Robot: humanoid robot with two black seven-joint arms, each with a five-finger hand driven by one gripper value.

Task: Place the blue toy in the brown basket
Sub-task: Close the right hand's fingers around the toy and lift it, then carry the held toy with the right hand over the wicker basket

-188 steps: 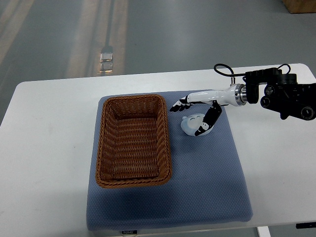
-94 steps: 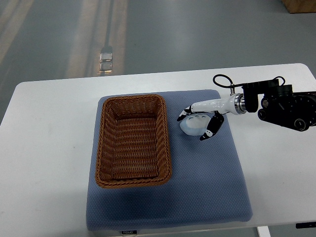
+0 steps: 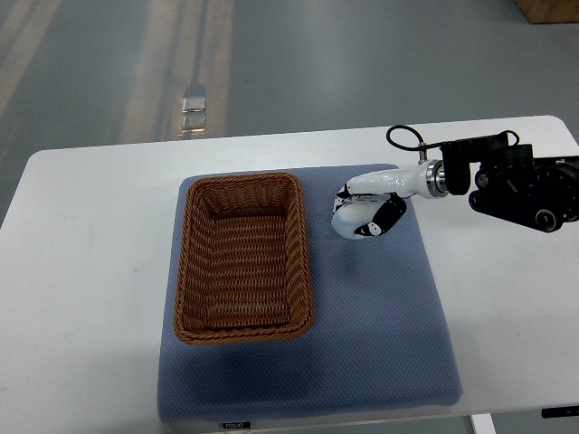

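Note:
The pale blue toy (image 3: 347,219) sits on the blue mat just right of the brown wicker basket (image 3: 242,256). My right hand (image 3: 365,212), white with black fingertips, reaches in from the right edge and has its fingers curled around the toy, thumb under its right side. Much of the toy is covered by the hand. Whether the toy still rests on the mat or is slightly raised, I cannot tell. The basket holds nothing. My left arm does not show.
A blue-grey mat (image 3: 380,344) covers the middle of the white table (image 3: 90,271), with basket and toy on it. The right forearm's black housing (image 3: 520,185) and a looped cable (image 3: 403,137) hang over the table's far right.
The right hand's fingers went from spread above the toy to closed around it. The hand has shifted slightly down, and the toy is in about the same place beside the basket.

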